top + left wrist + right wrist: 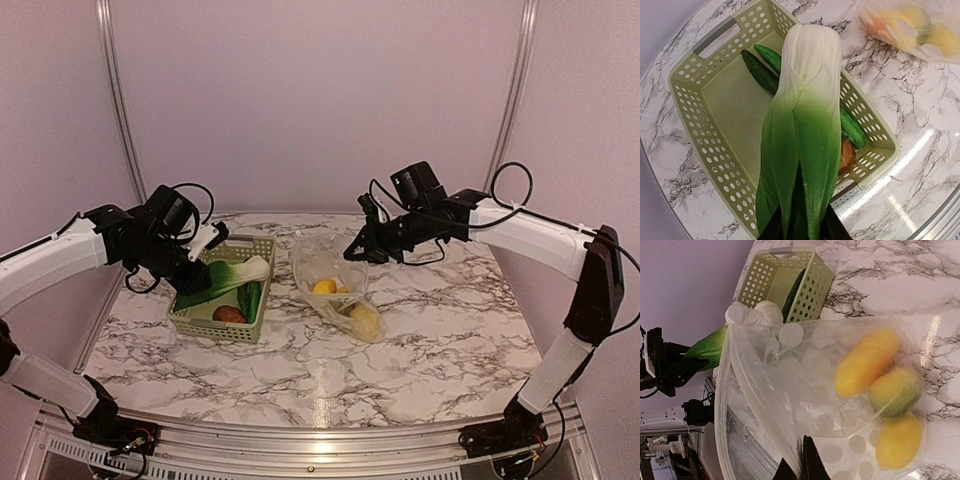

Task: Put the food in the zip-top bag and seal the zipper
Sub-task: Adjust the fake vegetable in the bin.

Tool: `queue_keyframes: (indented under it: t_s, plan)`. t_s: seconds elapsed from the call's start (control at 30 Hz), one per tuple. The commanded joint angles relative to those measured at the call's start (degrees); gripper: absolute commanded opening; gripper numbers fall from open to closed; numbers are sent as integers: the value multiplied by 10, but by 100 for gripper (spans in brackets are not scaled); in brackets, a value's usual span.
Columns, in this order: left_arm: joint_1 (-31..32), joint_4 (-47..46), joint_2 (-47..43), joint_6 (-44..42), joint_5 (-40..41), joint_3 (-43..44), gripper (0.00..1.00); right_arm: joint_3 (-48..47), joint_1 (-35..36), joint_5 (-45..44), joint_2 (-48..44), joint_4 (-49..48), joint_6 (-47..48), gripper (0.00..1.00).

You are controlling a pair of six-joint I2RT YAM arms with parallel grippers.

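My left gripper (205,262) is shut on the leafy green end of the bok choy (228,276), holding it over the pale green basket (195,322). In the left wrist view the bok choy (802,125) points its white stem away from the gripper (800,231). Long green pieces (765,67) and a reddish-brown round one (846,156) lie in the basket (700,95). My right gripper (357,247) is shut on the mouth edge of the clear dotted zip-top bag (335,285) and holds it open. Inside the bag (800,390) lie mostly yellow fruits (867,362). The zipper (720,405) runs along the mouth; the gripper (799,465) pinches the film.
The basket stands left of centre on the marble table (420,340). The bag lies just to its right, touching the table at its lower end. The basket also shows in the right wrist view (785,275), behind the bag. Metal rails edge the table at the front.
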State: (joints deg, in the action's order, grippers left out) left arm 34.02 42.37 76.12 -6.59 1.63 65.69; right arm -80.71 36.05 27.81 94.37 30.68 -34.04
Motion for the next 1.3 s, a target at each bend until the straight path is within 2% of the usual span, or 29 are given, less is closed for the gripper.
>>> queue_keyframes:
  t_s: [0.0,0.2,0.4,0.57,0.67,0.83,1.0,1.1,1.17,1.27]
  plan:
    - [2,-11,7,-123,63,-5,24,-37,13,8,19,15,8,4]
    - [-1,-75,33,-193,93,-25,28,-44,20,12,27,18,7,4]
    - [-13,-191,86,-246,218,-49,42,-50,25,11,31,14,2,4]
    - [-15,-226,139,-186,308,5,66,-42,26,7,24,14,3,4]
    - [-15,-193,147,-126,313,50,70,-32,27,2,17,13,4,4]
    - [-15,-129,116,18,282,90,75,-13,26,-1,5,4,2,4]
    - [-13,-125,46,220,227,75,78,-13,25,0,9,1,5,4]
    - [-12,-116,1,412,211,58,75,-18,26,5,19,-1,7,4]
    - [9,-145,-34,534,205,22,74,-24,26,10,28,-2,8,4]
    - [71,-189,-77,693,260,-42,73,-36,26,17,40,-2,10,4]
